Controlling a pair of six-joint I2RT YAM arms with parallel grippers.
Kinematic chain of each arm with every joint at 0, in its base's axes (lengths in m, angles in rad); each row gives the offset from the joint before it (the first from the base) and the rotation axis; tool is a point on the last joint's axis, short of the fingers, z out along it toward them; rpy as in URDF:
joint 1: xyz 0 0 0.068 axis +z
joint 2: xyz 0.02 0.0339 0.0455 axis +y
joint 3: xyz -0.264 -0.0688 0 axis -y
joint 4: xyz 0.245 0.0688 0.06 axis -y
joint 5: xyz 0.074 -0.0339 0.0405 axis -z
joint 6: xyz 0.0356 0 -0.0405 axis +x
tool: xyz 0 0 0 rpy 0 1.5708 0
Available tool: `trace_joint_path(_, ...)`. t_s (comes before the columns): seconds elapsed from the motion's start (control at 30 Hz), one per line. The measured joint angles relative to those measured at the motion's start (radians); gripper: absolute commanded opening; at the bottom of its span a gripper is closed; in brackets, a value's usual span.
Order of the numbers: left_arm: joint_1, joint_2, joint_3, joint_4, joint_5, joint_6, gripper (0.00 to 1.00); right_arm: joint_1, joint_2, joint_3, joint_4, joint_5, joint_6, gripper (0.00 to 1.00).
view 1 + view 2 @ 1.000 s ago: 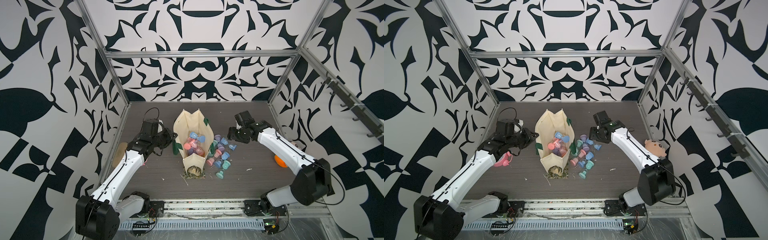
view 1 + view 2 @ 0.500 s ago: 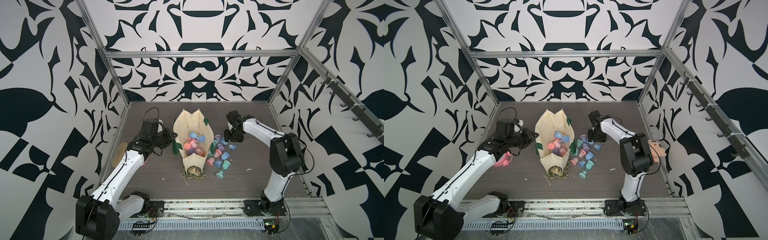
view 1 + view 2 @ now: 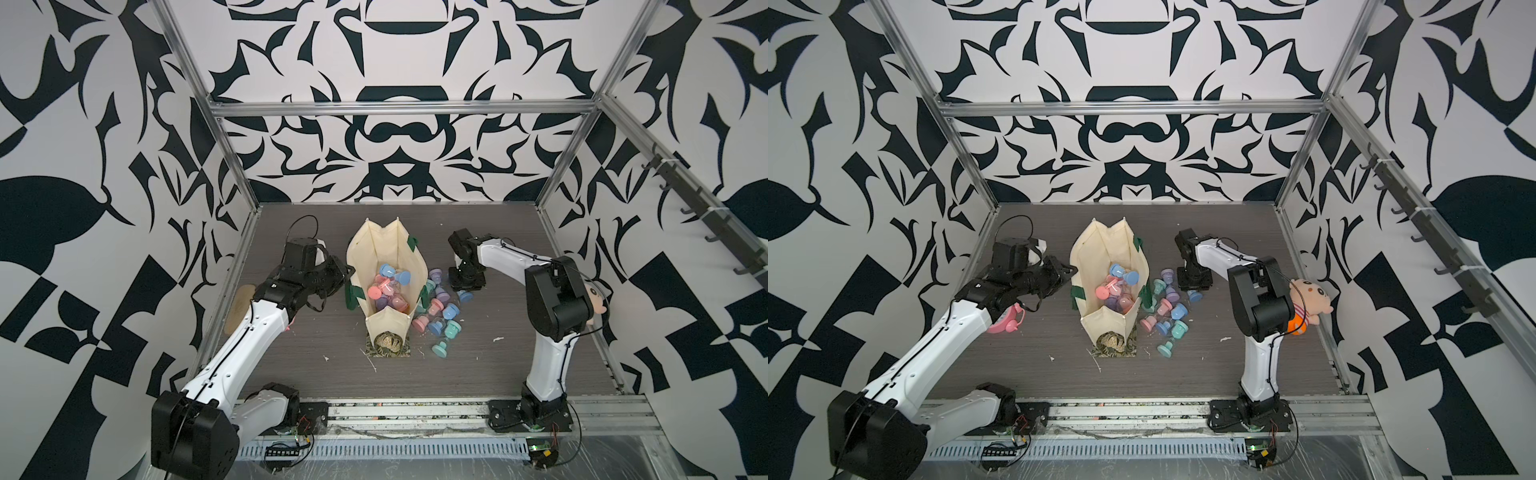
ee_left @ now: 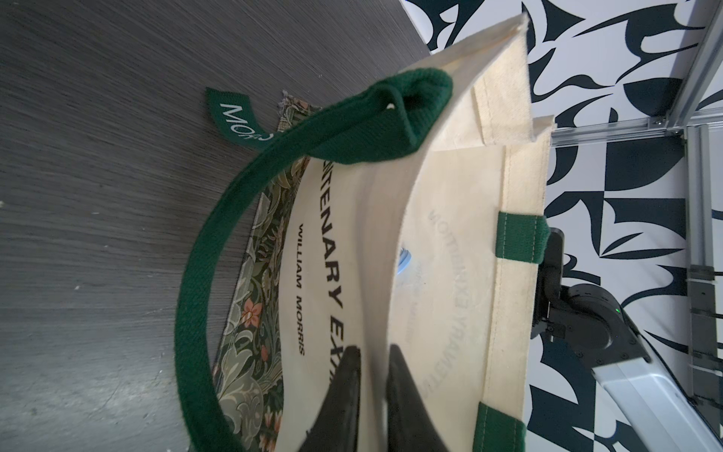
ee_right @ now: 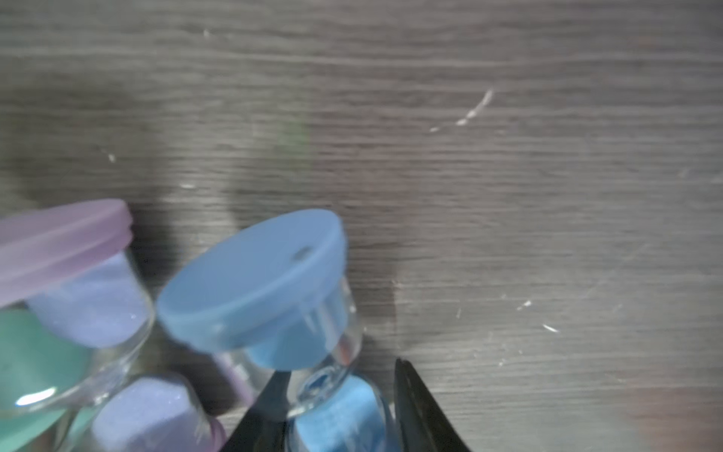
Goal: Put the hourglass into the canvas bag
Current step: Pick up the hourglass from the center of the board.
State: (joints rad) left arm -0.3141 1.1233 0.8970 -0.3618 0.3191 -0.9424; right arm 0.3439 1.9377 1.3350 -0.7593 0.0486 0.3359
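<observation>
1. My right gripper [image 5: 340,370] is closed on the blue hourglass [image 5: 258,281] at its glass waist. In both top views it lies right of centre, at the pile's right edge.
2. My left gripper [image 4: 373,348] pinches the canvas bag [image 4: 450,235] by its wall, holding the mouth open.
3. I'd lift slowly and straight up, clearing the purple hourglass [image 5: 58,242] alongside, then carry it left over the mouth and release low.

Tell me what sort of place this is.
Most likely a robot test cell: an aluminium frame with patterned panels boxes in the table, a left arm and right arm sit on a front rail, and a canvas bag and pastel hourglasses serve as props.
</observation>
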Motion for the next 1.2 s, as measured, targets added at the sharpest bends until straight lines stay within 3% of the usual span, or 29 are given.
trace_joint_path(0.17, 0.000, 0.000, 0.000, 0.001, 0.000, 0.000, 0.17, 0.000, -0.040, -0.059, 0.035, 0.007, 0.036, 0.31)
trace_joint_path(0.33, 0.000, 0.000, 0.000, 0.002, 0.000, -0.003, 0.20, 0.000, -0.078, -0.115, 0.066, 0.007, 0.081, 0.43)
trace_joint_path(0.43, 0.000, 0.000, 0.000, 0.002, 0.000, -0.003, 0.20, 0.000, -0.088, -0.133, 0.085, 0.006, 0.102, 0.42)
trace_joint_path(0.7, 0.000, 0.000, -0.001, 0.002, 0.000, -0.003, 0.20, 0.000, -0.104, -0.156, 0.110, 0.008, 0.132, 0.24)
trace_joint_path(0.87, 0.000, 0.000, -0.004, 0.001, 0.000, -0.003, 0.20, 0.000, -0.117, -0.173, 0.128, 0.009, 0.141, 0.00)
trace_joint_path(1.2, 0.000, 0.000, -0.005, 0.002, -0.001, -0.003, 0.20, 0.000, -0.190, -0.242, 0.108, 0.008, 0.169, 0.00)
